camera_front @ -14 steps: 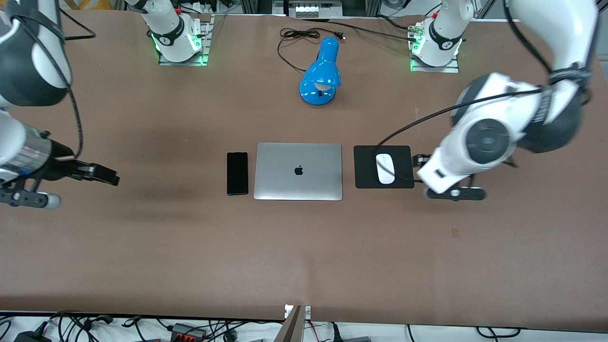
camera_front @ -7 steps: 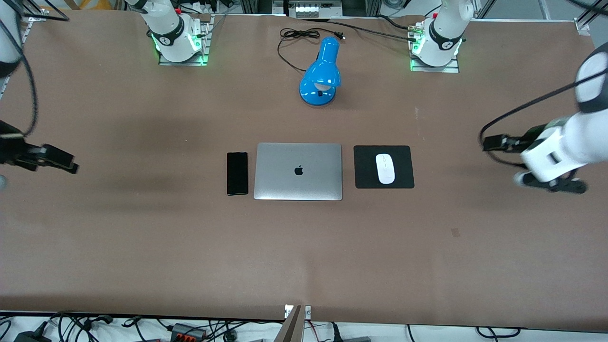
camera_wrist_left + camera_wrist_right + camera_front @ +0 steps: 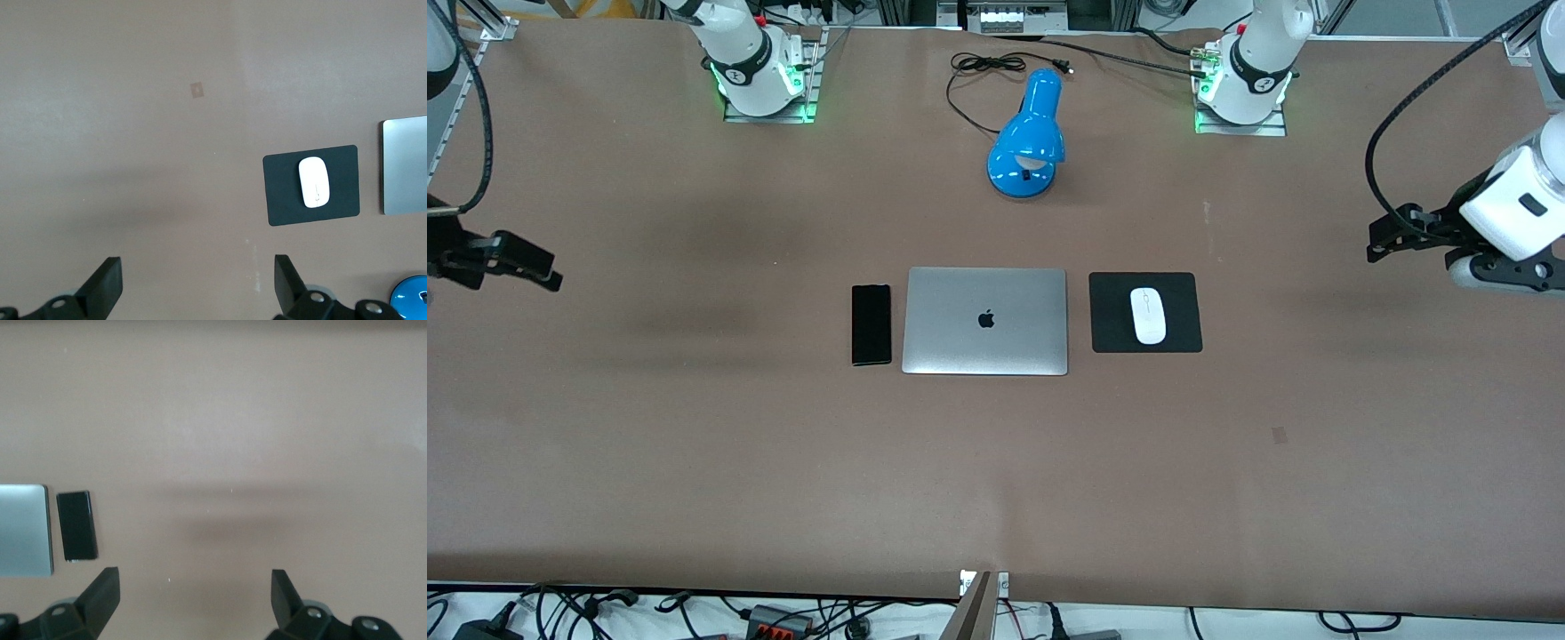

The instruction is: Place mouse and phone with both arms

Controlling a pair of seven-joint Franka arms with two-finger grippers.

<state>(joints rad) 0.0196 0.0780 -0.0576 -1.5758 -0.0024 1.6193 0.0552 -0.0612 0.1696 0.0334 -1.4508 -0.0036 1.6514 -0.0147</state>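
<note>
- The mouse (image 3: 1148, 316) lies on a black mat (image 3: 1112, 313), its long axis pointing from my bases toward the front camera; nothing else touches it.
- That mat sits just beside the closed silver laptop (image 3: 985, 321), toward my left arm's end of the worktop (image 3: 996, 462).
- The phone (image 3: 871, 324) lies flat, face up, just beside the laptop toward my right arm's end, its long edge parallel to the laptop's edge, with a thin gap between them.
- Mouse, laptop and phone form one row across the middle of the worktop.
- A blue lamp (image 3: 1028, 138) stands farther from the front camera than the laptop, its black cord (image 3: 983, 67) coiled near the worktop's edge between my two bases.
- My left end effector (image 3: 1385, 238) hangs over bare worktop well apart from the mat, at my left arm's end; its fingers (image 3: 107, 288) are spread wide and hold nothing.
- My right end effector (image 3: 520, 265) hangs over bare worktop at the other end, well apart from the phone; its fingers (image 3: 100, 593) are likewise spread wide and empty.
</note>
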